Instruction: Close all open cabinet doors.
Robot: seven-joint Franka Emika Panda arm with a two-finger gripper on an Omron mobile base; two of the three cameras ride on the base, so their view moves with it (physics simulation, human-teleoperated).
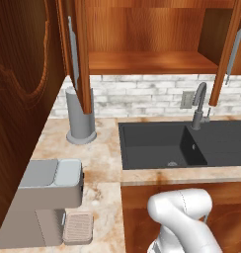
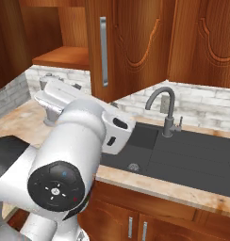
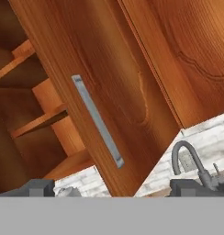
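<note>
Upper left of the left base view: one open cabinet door [image 1: 82, 54] seen edge-on, swung out toward the camera, silver bar handle [image 1: 70, 37] on its left face. Second open cabinet door [image 1: 230, 49] at upper right, also edge-on, handle facing right. Between them the bare cabinet shelf [image 1: 152, 62] shows. Below it, white brick backsplash [image 1: 137, 91], dark sink [image 1: 162, 146] with grey faucet [image 1: 199, 106], marble counter [image 1: 100, 163]. Grey cylinder canister [image 1: 81, 118] stands on the counter just under the left door. Grey coffee machine [image 1: 46, 197] at lower left. White arm [image 1: 184, 220] at lower right.

Right base view: open door [image 2: 131, 47] at top centre, its handle [image 2: 103, 52] vertical, closed arched panels [image 2: 206, 42] to the right. Arm [image 2: 74, 160] covers the lower left; faucet [image 2: 166, 110] centre right over the sink [image 2: 183, 155].

Hand view: tilted, open door [image 3: 109, 96] runs diagonally through the centre, handle [image 3: 98, 121] slanting down-right, shelves [image 3: 38, 121] of the open cabinet at left. Gripper [image 3: 111, 189] at the bottom edge, fingertips [image 3: 38, 188] far apart, spread wide, nothing between them, not touching the door.
</note>
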